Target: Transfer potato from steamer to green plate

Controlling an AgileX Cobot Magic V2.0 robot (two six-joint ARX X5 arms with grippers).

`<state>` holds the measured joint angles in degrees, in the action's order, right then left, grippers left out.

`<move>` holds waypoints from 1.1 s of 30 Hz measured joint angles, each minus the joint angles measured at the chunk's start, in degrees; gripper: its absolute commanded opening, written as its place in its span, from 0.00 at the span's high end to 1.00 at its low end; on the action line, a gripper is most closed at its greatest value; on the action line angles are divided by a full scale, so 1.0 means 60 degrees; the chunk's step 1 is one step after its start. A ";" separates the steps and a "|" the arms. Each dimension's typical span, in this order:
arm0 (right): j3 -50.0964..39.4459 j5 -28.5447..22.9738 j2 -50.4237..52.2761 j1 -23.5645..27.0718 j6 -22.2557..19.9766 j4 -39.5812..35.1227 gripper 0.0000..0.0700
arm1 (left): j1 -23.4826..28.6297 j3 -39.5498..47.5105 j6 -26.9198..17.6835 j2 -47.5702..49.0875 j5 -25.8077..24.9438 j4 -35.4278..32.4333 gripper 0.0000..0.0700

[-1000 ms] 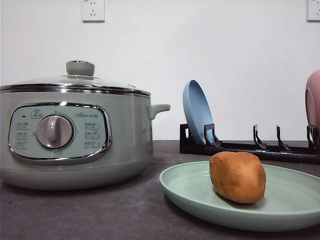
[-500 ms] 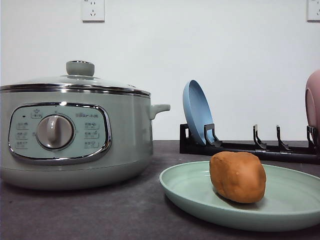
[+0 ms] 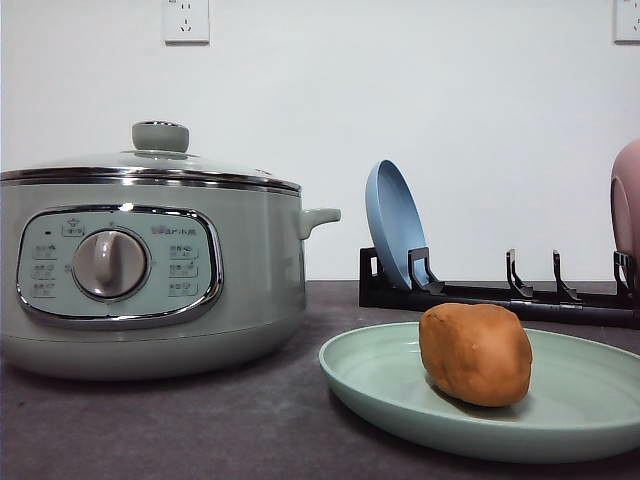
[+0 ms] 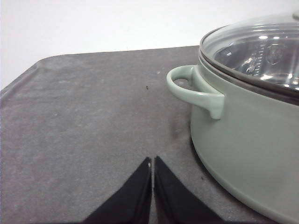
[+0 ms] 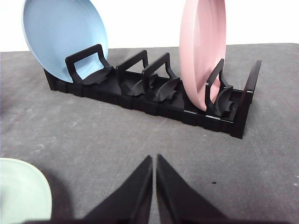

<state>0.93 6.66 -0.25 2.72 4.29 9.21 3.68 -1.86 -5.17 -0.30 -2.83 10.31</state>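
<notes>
Potato (image 3: 476, 354) sits on the green plate (image 3: 380, 385), at the near right of the desk (image 3: 200, 430), with its long axis running roughly left to right and its left end a little raised. The steamer (image 3: 150, 270) stands to the left, close beside the plate, its glass lid (image 4: 254, 49) closed on top. Judged from how things lie, the transfer looks complete and nothing is left to carry.

Both pairs of fingers are clenched and hold nothing. The left gripper (image 4: 153, 163) hangs over bare desk just beside the steamer's side handle (image 4: 194, 91). The right gripper (image 5: 154, 161) faces the black dish rack (image 5: 154, 98), where the blue plate (image 5: 63, 37) and the pink plate (image 5: 203, 51) stand upright in their slots; the rim of the green plate (image 5: 21, 196) shows at the edge of that view, off to the fingers' side, not ahead of them. So the right arm is the nearer one to the potato, should any further touch be needed; the likelier next move is simply for both arms to pull back.
</notes>
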 measured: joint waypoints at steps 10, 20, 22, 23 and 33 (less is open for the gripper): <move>-0.0004 0.0000 0.0000 0.0000 0.0000 0.0000 1.00 | 0.0000 -0.0001 0.0000 0.0000 0.0000 0.0000 1.00; -0.0003 -0.0003 0.0000 0.0000 0.0000 0.0000 1.00 | 0.0000 0.0001 0.0000 0.0000 0.0000 0.0000 1.00; -0.0004 -0.0003 0.0000 0.0000 0.0000 0.0000 1.00 | 0.0000 0.0002 0.0000 0.0000 0.0000 0.0000 1.00; -0.0004 -0.0001 0.0000 0.0000 0.0000 0.0000 1.00 | 0.0000 0.0002 0.0000 0.0000 0.0000 0.0000 1.00; -0.0004 -0.0001 0.0000 0.0000 0.0000 0.0000 1.00 | 0.0000 0.0000 0.0000 0.0000 0.0000 0.0000 1.00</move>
<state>0.91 6.65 -0.25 2.72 4.29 9.21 3.68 -1.86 -5.17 -0.30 -2.83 10.31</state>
